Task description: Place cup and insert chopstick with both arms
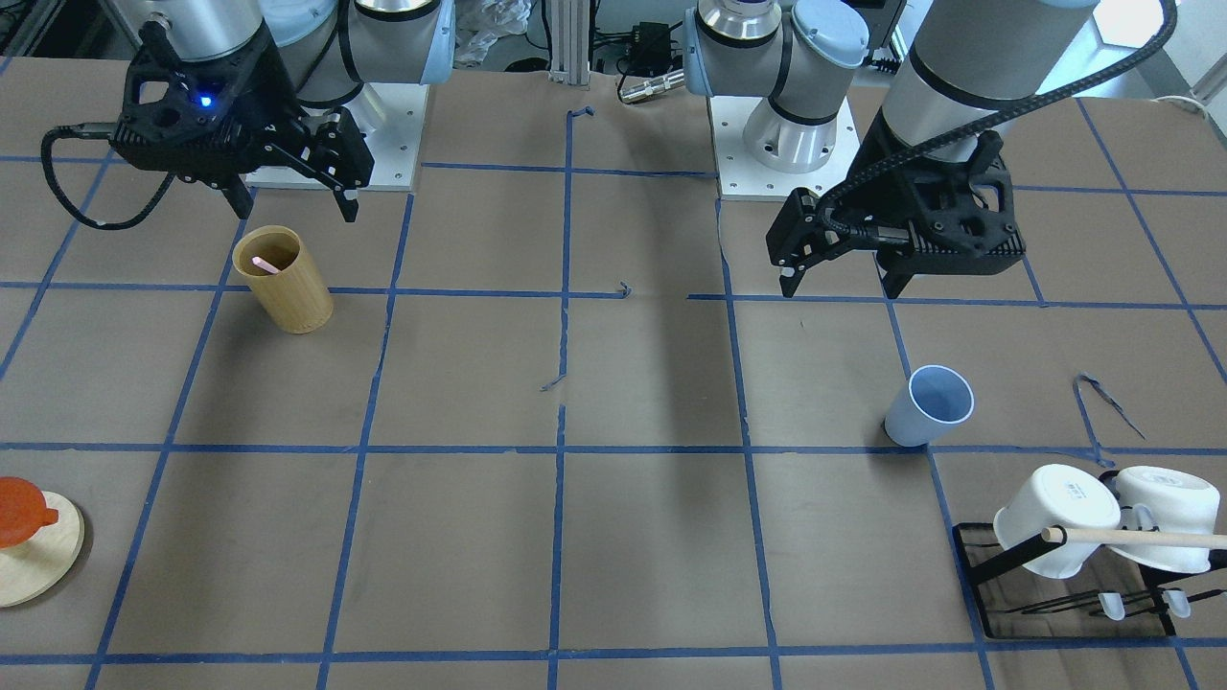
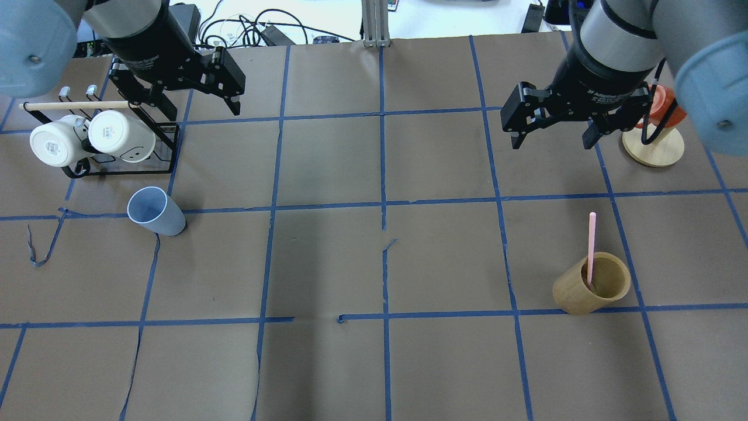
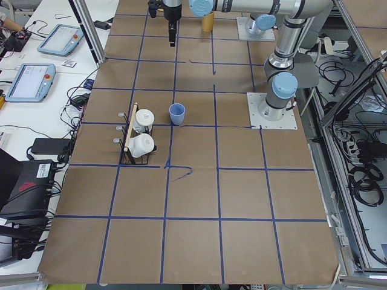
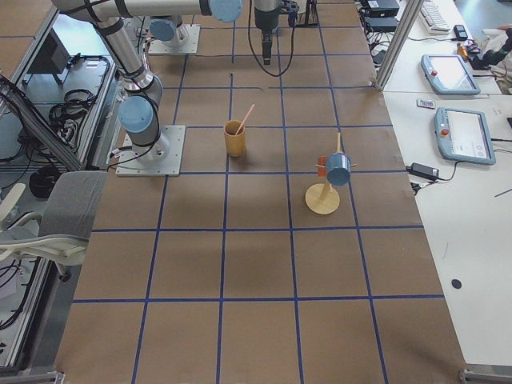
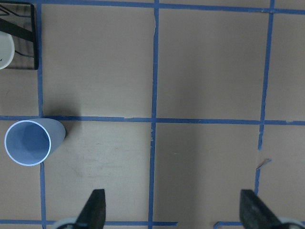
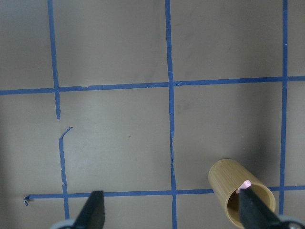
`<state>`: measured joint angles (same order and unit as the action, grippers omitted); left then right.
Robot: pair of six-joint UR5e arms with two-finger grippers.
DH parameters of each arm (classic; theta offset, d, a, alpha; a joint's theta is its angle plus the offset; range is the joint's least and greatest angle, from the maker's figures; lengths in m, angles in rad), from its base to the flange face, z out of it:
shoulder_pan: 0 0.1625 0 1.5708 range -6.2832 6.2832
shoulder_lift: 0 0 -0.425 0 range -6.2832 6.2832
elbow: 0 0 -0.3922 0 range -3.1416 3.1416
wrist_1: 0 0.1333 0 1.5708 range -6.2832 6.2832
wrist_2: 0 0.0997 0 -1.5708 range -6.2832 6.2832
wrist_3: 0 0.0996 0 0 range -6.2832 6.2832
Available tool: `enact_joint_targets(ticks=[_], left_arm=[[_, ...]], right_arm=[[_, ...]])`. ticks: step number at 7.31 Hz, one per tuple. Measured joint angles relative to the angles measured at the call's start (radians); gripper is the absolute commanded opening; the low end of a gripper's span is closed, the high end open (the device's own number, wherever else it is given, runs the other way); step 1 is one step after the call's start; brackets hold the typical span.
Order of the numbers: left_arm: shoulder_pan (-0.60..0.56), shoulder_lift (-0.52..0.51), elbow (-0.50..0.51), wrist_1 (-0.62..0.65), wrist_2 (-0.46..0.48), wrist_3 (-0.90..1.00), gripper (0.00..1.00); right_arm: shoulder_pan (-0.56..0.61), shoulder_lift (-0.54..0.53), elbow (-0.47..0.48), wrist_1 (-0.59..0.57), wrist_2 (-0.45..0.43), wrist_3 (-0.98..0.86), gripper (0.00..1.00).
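Note:
The light-blue cup (image 2: pixel 155 210) stands upright on the table's left half, in front of the mug rack; it also shows in the front view (image 1: pixel 928 405) and the left wrist view (image 5: pixel 31 140). One pale-pink chopstick (image 2: pixel 591 245) leans inside the tan bamboo cylinder (image 2: pixel 587 289) on the right half; its tip shows in the right wrist view (image 6: pixel 246 183). My left gripper (image 2: pixel 201 111) hovers open and empty above the table, beyond and to the right of the cup. My right gripper (image 2: pixel 550 143) hovers open and empty beyond the bamboo cylinder.
A black rack (image 2: pixel 125 171) with two white mugs (image 2: pixel 55 143) and a wooden dowel stands at the far left. A round wooden stand (image 2: pixel 653 146) with an orange object stands at the far right. Blue tape lines grid the brown table.

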<state>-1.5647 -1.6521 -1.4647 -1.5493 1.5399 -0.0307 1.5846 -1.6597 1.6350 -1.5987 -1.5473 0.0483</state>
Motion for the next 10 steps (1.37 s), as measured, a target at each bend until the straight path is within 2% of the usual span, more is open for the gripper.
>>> enact_joint_targets(ticks=[10], left_arm=[[0.010, 0.000, -0.014, 0.010, 0.001, 0.017, 1.00]], right_arm=[[-0.001, -0.001, 0.005, 0.005, -0.007, -0.005, 1.00]])
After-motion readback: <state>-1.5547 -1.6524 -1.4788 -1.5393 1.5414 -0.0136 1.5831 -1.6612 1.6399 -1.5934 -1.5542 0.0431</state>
